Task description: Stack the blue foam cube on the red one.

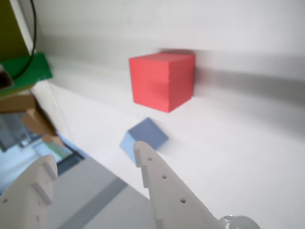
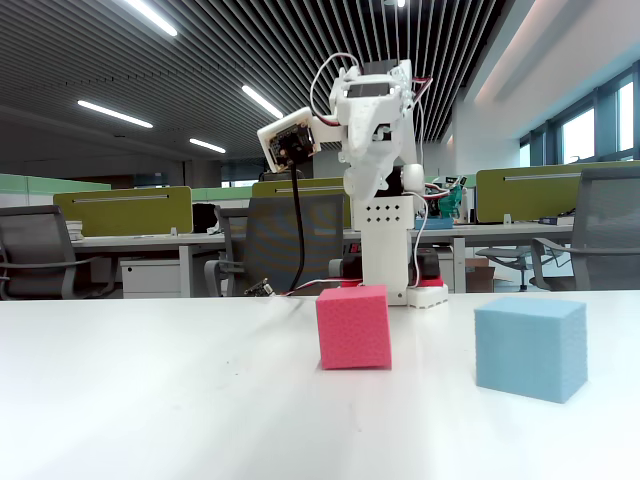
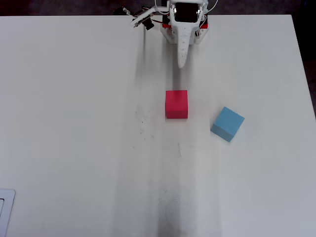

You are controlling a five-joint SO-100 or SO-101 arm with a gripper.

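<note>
The red one (image 3: 176,104) rests on the white table (image 3: 74,128) a short way in front of the arm's base. Right of it and slightly nearer the overhead view's bottom edge, turned at an angle, lies the blue foam cube (image 3: 227,124). The two cubes stand apart, as the fixed view shows: red (image 2: 353,327), blue (image 2: 530,347). My gripper (image 3: 181,61) hangs high near the base, well clear of both. In the wrist view the gripper (image 1: 95,155) is open and empty, with the red cube (image 1: 162,81) and the blue cube (image 1: 145,138) beyond its fingers.
The arm's base (image 3: 185,29) with loose cables sits at the table's far edge. A white object (image 3: 5,212) lies at the lower left corner in the overhead view. Office desks and chairs (image 2: 270,240) stand beyond the table.
</note>
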